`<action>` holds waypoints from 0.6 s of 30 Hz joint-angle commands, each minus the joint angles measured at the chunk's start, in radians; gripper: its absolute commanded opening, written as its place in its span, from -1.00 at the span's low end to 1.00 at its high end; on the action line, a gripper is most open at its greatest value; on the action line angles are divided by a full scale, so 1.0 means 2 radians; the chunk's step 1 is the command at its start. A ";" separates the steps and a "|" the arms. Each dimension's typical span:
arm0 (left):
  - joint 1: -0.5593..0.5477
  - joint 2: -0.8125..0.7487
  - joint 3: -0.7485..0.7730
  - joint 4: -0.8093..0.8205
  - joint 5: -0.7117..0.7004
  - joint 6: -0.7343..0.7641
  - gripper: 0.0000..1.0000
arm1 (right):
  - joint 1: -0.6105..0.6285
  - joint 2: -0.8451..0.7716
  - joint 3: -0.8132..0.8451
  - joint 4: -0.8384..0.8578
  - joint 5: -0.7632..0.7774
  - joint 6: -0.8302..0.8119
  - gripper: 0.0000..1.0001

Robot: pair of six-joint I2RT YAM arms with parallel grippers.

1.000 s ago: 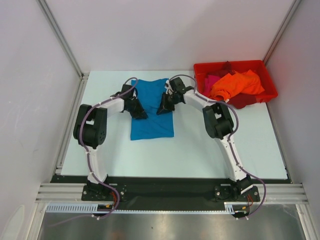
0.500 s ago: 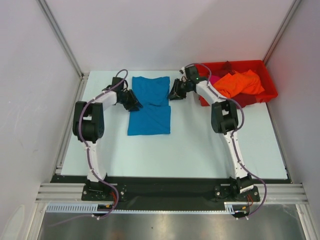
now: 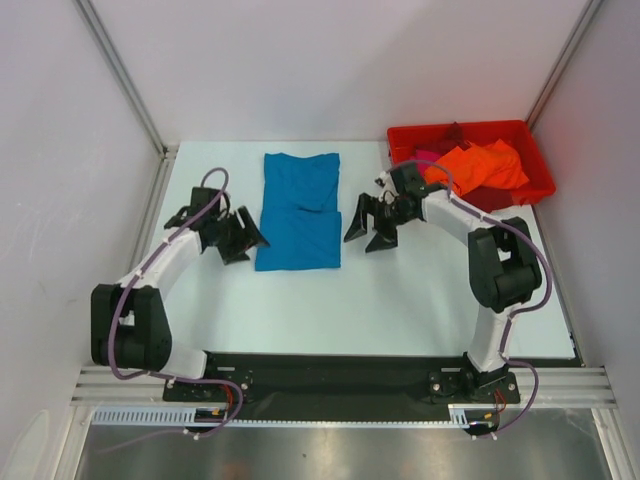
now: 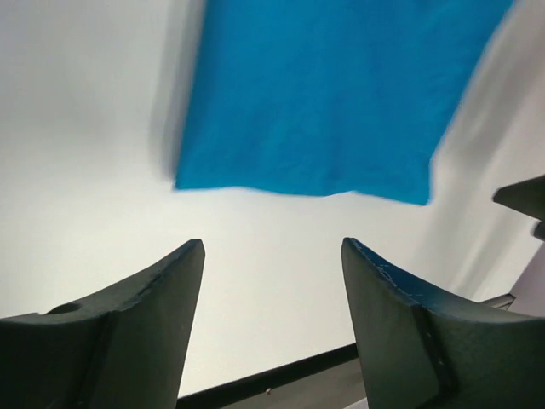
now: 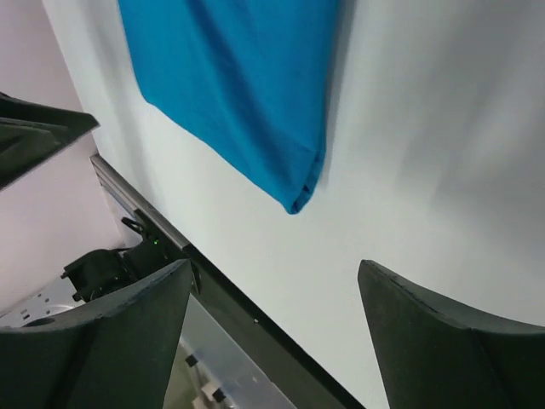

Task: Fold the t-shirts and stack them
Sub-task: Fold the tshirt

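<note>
The teal-blue t-shirt (image 3: 299, 210) lies flat on the white table, folded into a long rectangle with its near part doubled over. It fills the top of the left wrist view (image 4: 324, 94) and the upper left of the right wrist view (image 5: 238, 85). My left gripper (image 3: 243, 240) hovers just left of the shirt, open and empty. On the shirt's right side my right gripper (image 3: 365, 231) also stands open with nothing in it. Orange (image 3: 475, 165), magenta-pink (image 3: 422, 160) and dark red (image 3: 490, 202) t-shirts lie heaped in the red bin.
A red plastic bin (image 3: 540, 185) stands at the back right corner of the table. White walls close in on both sides. The black table edge (image 5: 255, 319) and metal frame run along the near side.
Both grippers let go of the teal-blue shirt, opened wide and pulled outward and toward the near edge. The shirt's near part now lies doubled over it.
</note>
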 commanded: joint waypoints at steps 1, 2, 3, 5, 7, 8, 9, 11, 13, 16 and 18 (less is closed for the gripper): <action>0.019 -0.003 -0.062 0.008 0.023 0.009 0.45 | 0.009 -0.009 -0.054 0.081 -0.030 0.043 0.73; 0.023 -0.004 -0.073 0.029 0.035 0.009 0.48 | 0.011 -0.011 -0.070 0.092 -0.030 0.049 0.73; 0.026 -0.004 -0.089 0.038 0.047 0.007 0.49 | 0.013 -0.011 -0.075 0.103 -0.033 0.055 0.73; 0.035 -0.001 -0.094 0.045 0.043 0.010 0.53 | 0.017 0.005 -0.074 0.115 -0.037 0.063 0.71; 0.042 0.008 -0.098 0.053 0.039 0.015 0.57 | 0.020 0.023 -0.074 0.127 -0.044 0.070 0.67; 0.045 0.014 -0.098 0.060 0.046 0.015 0.58 | 0.022 0.028 -0.074 0.131 -0.046 0.080 0.65; 0.045 0.022 -0.095 0.061 0.052 0.015 0.59 | 0.022 0.032 -0.076 0.137 -0.048 0.086 0.63; 0.045 0.051 -0.087 0.058 0.062 0.011 0.58 | 0.024 0.043 -0.080 0.154 -0.049 0.109 0.51; 0.045 0.074 -0.085 0.061 0.071 -0.005 0.57 | 0.025 0.045 -0.091 0.172 -0.045 0.125 0.45; 0.045 0.085 -0.088 0.063 0.063 -0.034 0.51 | 0.027 0.041 -0.109 0.184 -0.028 0.141 0.44; 0.045 0.091 -0.093 0.061 0.054 -0.050 0.47 | 0.031 0.038 -0.115 0.190 -0.021 0.152 0.42</action>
